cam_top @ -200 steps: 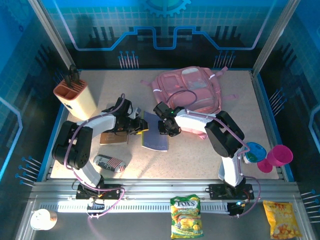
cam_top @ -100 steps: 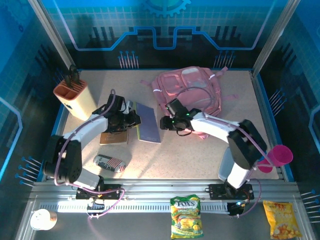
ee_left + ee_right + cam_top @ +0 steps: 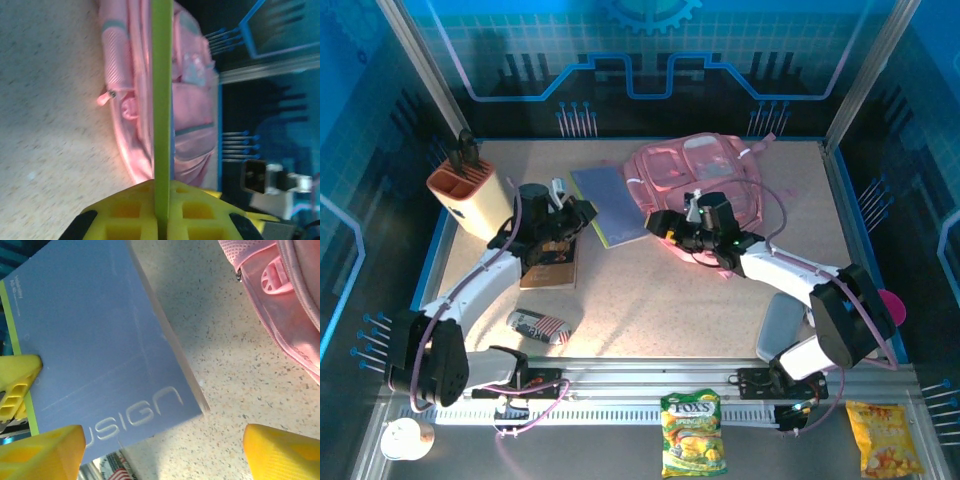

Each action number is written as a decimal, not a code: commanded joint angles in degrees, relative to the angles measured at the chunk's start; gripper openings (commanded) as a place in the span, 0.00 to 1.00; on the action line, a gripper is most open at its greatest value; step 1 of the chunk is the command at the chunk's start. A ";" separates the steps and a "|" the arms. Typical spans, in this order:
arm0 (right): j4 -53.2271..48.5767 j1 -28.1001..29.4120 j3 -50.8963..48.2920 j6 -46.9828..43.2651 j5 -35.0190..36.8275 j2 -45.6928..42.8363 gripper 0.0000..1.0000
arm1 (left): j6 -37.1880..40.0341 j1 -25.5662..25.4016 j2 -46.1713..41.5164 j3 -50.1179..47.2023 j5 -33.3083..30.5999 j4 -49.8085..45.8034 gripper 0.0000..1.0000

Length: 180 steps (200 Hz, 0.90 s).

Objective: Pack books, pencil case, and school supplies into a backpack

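In left claw, blue book.

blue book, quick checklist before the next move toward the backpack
1. Left hand shut on the blue book at its edge: ok.
2. Right hand open, fingers spread wide: ok.
3. Backpack lying beside the book, within the book's path: ok.
4. Backpack main compartment unzipped to take the book: cannot tell.
5. Pencil case and brown book packed: not ok, both lie on the table.
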 commanded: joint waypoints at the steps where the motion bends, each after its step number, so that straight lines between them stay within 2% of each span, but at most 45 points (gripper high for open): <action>1: 15.42 -2.17 -4.04 11.62 -5.99 -0.32 0.84 | -10.64 -1.03 1.71 -2.03 -3.12 18.08 0.00; 29: 20.49 -2.55 -5.38 16.31 -6.39 0.38 0.85 | -17.04 -2.74 5.34 -4.31 -6.19 29.15 0.00; 93: 32.90 -1.02 -4.55 32.74 -5.53 6.58 0.84 | -21.22 -6.24 9.63 -4.30 -9.18 35.72 0.00; 123: 36.58 -0.17 -3.09 34.28 -4.86 9.29 0.79 | -22.57 -6.68 10.60 -4.43 -8.74 37.22 0.00; 180: 40.33 -0.34 -2.23 34.88 -3.30 11.63 0.63 | -23.15 -6.87 10.37 -4.36 -8.44 35.83 0.00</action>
